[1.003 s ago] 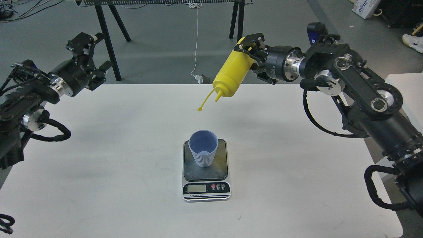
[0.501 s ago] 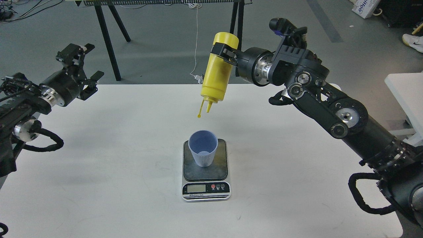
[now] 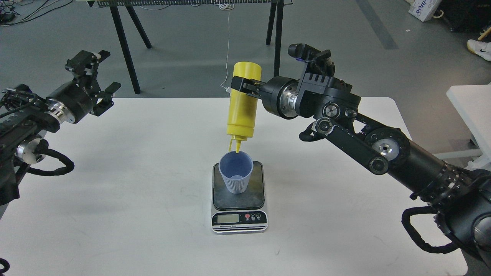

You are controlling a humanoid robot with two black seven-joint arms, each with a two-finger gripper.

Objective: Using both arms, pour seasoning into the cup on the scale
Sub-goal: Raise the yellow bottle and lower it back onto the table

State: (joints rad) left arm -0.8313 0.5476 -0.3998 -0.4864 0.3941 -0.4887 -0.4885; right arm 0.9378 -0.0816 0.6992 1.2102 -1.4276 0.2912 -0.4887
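Note:
My right gripper (image 3: 244, 85) is shut on the yellow seasoning bottle (image 3: 241, 111) and holds it upside down, nearly upright. Its nozzle points down just above the far rim of the pale blue-grey cup (image 3: 235, 171), with the tethered cap hanging beside the nozzle. The cup stands upright on the dark plate of the scale (image 3: 239, 197) in the middle of the white table (image 3: 115, 199). My left gripper (image 3: 92, 74) is open and empty, raised over the table's far left corner.
Black legs of a stand (image 3: 124, 42) rise behind the table's far edge. A white cord (image 3: 228, 46) hangs down behind the bottle. A second white surface (image 3: 472, 111) lies at the right edge.
My right arm has swung left and down, turning the bottle from tilted to nearly vertical and bringing its nozzle over the cup. My left arm drew back to the left, then stayed still.

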